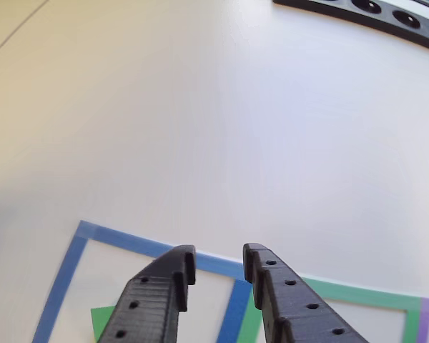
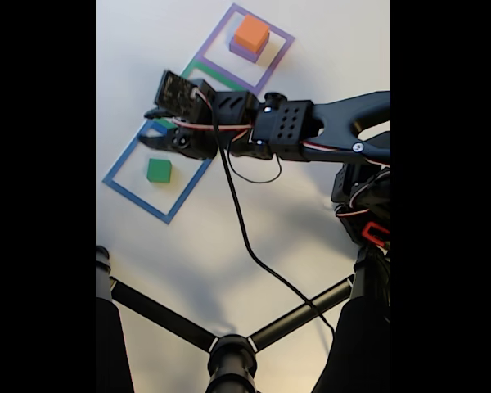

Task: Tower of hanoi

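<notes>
A green block (image 2: 158, 170) sits inside the blue taped square (image 2: 121, 178); its corner (image 1: 101, 319) shows beside my left finger in the other view. An orange block (image 2: 252, 33) is stacked on a wider purple block (image 2: 240, 51) inside the purple taped square. My gripper (image 2: 150, 127) hovers above the shared border of the blue and green taped outlines, up and slightly left of the green block in the fixed view. In the other view the gripper (image 1: 218, 259) is open, with nothing between its fingers.
A green taped outline (image 1: 357, 294) lies between the blue and purple ones. A black strip with round holes (image 1: 386, 16) lies at the far right of the table. A black tripod (image 2: 229, 352) stands in the fixed view's foreground, and a black cable (image 2: 245, 233) hangs from the arm.
</notes>
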Controlling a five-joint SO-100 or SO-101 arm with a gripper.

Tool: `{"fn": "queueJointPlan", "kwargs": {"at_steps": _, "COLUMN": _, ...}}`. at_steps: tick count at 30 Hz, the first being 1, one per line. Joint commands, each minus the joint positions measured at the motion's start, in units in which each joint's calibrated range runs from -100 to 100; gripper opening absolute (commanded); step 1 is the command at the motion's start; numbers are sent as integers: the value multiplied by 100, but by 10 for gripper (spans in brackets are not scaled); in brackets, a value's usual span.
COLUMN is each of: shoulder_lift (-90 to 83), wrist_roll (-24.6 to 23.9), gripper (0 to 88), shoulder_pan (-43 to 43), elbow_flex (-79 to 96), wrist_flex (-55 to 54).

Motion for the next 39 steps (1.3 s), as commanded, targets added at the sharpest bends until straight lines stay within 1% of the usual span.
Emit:
{"fn": "queueJointPlan", "kwargs": {"at_steps": 1, "shoulder_lift": -1189, "wrist_roll": 0, "gripper": 0, "shoulder_pan": 405, "elbow_flex": -1195, "wrist_flex": 2544}}
{"fn": "queueJointPlan", "kwargs": {"at_steps": 5, "shoulder_lift": -1181, "wrist_roll": 0, "gripper": 0, "shoulder_pan": 824, "elbow_flex": -2976, "wrist_flex": 4948}}
{"fn": "queueJointPlan", "kwargs": {"at_steps": 8, "shoulder_lift": -1069, "wrist_roll": 0, "gripper": 0, "shoulder_pan": 1175, "elbow_flex": -4067, "wrist_flex": 6251}}
{"fn": "queueJointPlan", "kwargs": {"at_steps": 10, "shoulder_lift": -1029, "wrist_roll": 0, "gripper": 0, "shoulder_pan": 1396, "elbow_flex": -4585, "wrist_flex": 6882}}
{"fn": "queueJointPlan", "kwargs": {"at_steps": 16, "shoulder_lift": -1077, "wrist_roll": 0, "gripper": 0, "shoulder_pan": 2044, "elbow_flex": -5675, "wrist_flex": 8177}}
{"fn": "queueJointPlan", "kwargs": {"at_steps": 20, "shoulder_lift": -1085, "wrist_roll": 0, "gripper": 0, "shoulder_pan": 2395, "elbow_flex": -5975, "wrist_flex": 8590}}
{"fn": "queueJointPlan", "kwargs": {"at_steps": 23, "shoulder_lift": -1181, "wrist_roll": 0, "gripper": 7, "shoulder_pan": 2632, "elbow_flex": -5929, "wrist_flex": 8703}}
{"fn": "queueJointPlan", "kwargs": {"at_steps": 26, "shoulder_lift": -1293, "wrist_roll": 0, "gripper": 42, "shoulder_pan": 2937, "elbow_flex": -5757, "wrist_flex": 8679}}
{"fn": "queueJointPlan", "kwargs": {"at_steps": 29, "shoulder_lift": -1349, "wrist_roll": 0, "gripper": 100, "shoulder_pan": 3295, "elbow_flex": -5457, "wrist_flex": 8647}}
{"fn": "queueJointPlan", "kwargs": {"at_steps": 32, "shoulder_lift": -1501, "wrist_roll": 0, "gripper": 132, "shoulder_pan": 3554, "elbow_flex": -4984, "wrist_flex": 8331}}
{"fn": "queueJointPlan", "kwargs": {"at_steps": 34, "shoulder_lift": -1614, "wrist_roll": 0, "gripper": 170, "shoulder_pan": 3691, "elbow_flex": -4548, "wrist_flex": 8007}}
{"fn": "queueJointPlan", "kwargs": {"at_steps": 36, "shoulder_lift": -1694, "wrist_roll": 0, "gripper": 178, "shoulder_pan": 3806, "elbow_flex": -4103, "wrist_flex": 7651}}
{"fn": "queueJointPlan", "kwargs": {"at_steps": 39, "shoulder_lift": -1702, "wrist_roll": 0, "gripper": 217, "shoulder_pan": 3905, "elbow_flex": -3331, "wrist_flex": 6769}}
